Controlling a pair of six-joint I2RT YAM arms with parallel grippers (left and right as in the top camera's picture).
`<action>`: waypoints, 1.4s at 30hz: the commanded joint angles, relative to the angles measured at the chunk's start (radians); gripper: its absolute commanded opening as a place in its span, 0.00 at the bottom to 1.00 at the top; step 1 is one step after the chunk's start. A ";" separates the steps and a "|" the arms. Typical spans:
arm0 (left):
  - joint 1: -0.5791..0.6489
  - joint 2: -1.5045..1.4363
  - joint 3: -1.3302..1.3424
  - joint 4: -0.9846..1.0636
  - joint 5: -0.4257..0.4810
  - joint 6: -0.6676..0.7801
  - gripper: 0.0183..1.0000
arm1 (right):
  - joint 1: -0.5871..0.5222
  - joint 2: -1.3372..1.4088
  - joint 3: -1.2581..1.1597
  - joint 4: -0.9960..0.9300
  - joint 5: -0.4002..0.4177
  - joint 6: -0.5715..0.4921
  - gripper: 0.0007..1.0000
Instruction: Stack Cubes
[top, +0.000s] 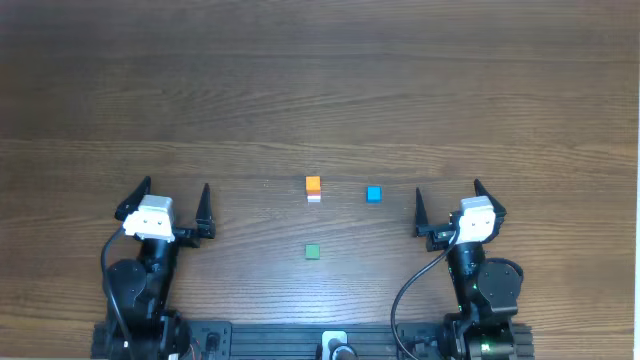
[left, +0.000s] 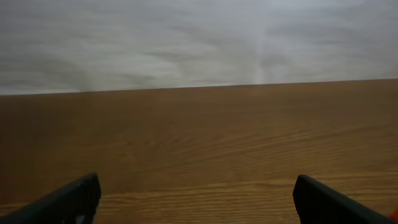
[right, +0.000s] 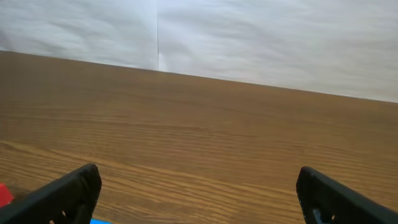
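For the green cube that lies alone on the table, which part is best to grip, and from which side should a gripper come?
Likely its two opposite side faces, coming straight down from above. The green cube sits flat on the table with bare wood all around, so there is room on either side. Its small, square shape offers no other hold.
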 joint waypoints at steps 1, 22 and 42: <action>0.007 -0.012 -0.005 -0.002 0.003 0.018 1.00 | -0.006 -0.006 -0.008 0.059 -0.040 0.084 0.99; 0.007 -0.012 -0.005 -0.002 0.003 0.018 1.00 | 0.128 0.623 0.537 -0.206 -0.396 0.448 0.99; 0.007 -0.012 -0.005 -0.002 0.003 0.018 1.00 | 0.982 1.348 0.942 -0.711 0.207 0.936 0.99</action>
